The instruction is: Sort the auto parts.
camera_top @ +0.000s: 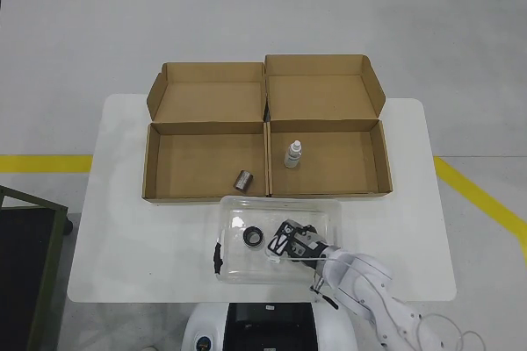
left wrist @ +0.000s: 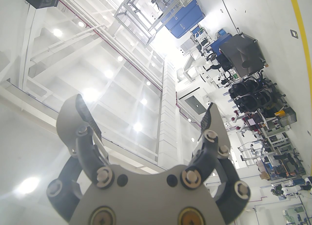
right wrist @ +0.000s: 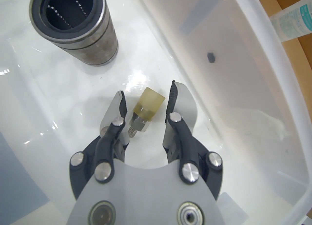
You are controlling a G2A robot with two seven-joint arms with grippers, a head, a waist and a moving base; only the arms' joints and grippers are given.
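- Over the clear plastic bin (camera_top: pixel 237 211), well above its floor: the right gripper (right wrist: pixel 147 98), on the arm coming in from the robot's right side of the table.
- Its fingers (right wrist: pixel 181 106) released and spread, above a small fitting (right wrist: pixel 148 106), with nothing clamped.
- Small fitting made of a yellowish translucent cap on a threaded metal stem, lying on its side on the bin floor. Below both pads, as far as can be told.
- Just ahead of the fingertips, standing upright on the same bin floor: a linear bearing (right wrist: pixel 75 21), a dull steel sleeve with a black end ring and rows of small balls visible in the bore. Apart from the fitting and from the gripper.
- Beyond the bin, side by side and touching, lids folded back: a left cardboard box (camera_top: pixel 171 171) and a right cardboard box (camera_top: pixel 360 167), both on the white table (camera_top: pixel 123 237).
- In the left cardboard box, near its corner closest to the bin and the other box: a second bearing (camera_top: pixel 241 180), lying tilted on the box floor.
- In the right cardboard box, toward the side shared with its neighbour: a small white bottle (camera_top: pixel 292 154), upright.
- On the bin's outer edge at the robot's left: a dark latch-like piece (camera_top: pixel 218 257), too small to tell further.
- Pointed up at the hall ceiling: the left gripper (left wrist: pixel 146 106), fingers wide apart, holding nothing.
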